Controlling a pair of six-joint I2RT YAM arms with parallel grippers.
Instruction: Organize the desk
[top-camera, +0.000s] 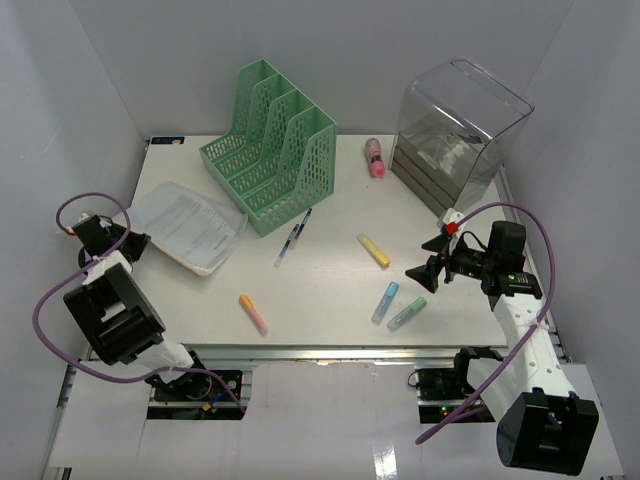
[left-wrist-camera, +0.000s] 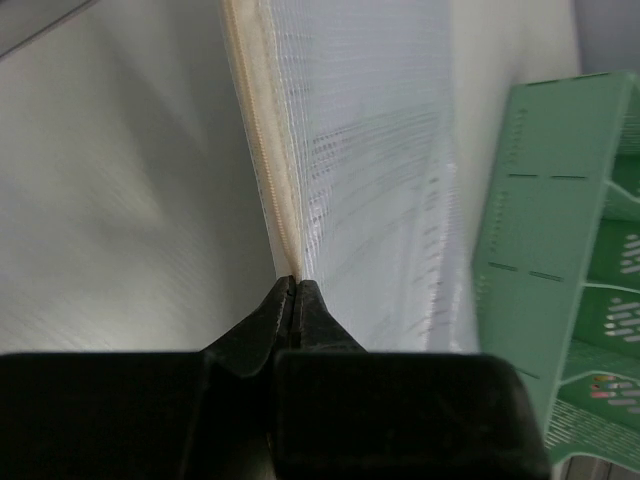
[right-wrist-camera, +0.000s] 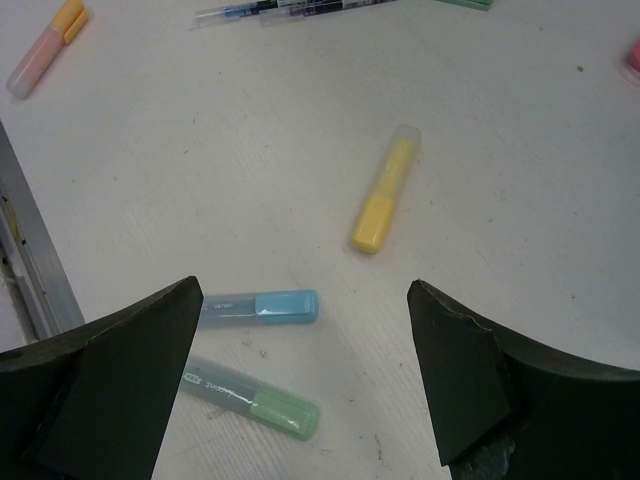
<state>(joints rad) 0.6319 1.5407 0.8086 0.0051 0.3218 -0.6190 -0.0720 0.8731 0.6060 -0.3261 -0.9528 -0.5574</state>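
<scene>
The white desk (top-camera: 322, 285) holds scattered stationery. My left gripper (top-camera: 135, 243) is shut on the edge of a translucent document folder (top-camera: 190, 225) with papers, at the desk's left; in the left wrist view the fingertips (left-wrist-camera: 295, 285) pinch the folder's seam (left-wrist-camera: 370, 150). My right gripper (top-camera: 424, 258) is open and empty, hovering above a blue highlighter (right-wrist-camera: 258, 308) and a green highlighter (right-wrist-camera: 255, 400). A yellow highlighter (right-wrist-camera: 383, 190) lies beyond them. An orange highlighter (top-camera: 253, 314) lies near the front edge, two pens (top-camera: 293, 236) in the middle, a pink bottle-like item at the back.
A green mesh file organizer (top-camera: 275, 150) stands at the back centre, right beside the folder; it also shows in the left wrist view (left-wrist-camera: 560, 250). A clear plastic drawer box (top-camera: 455, 135) stands at the back right. A metal rail (top-camera: 330, 350) runs along the front edge. White walls enclose three sides.
</scene>
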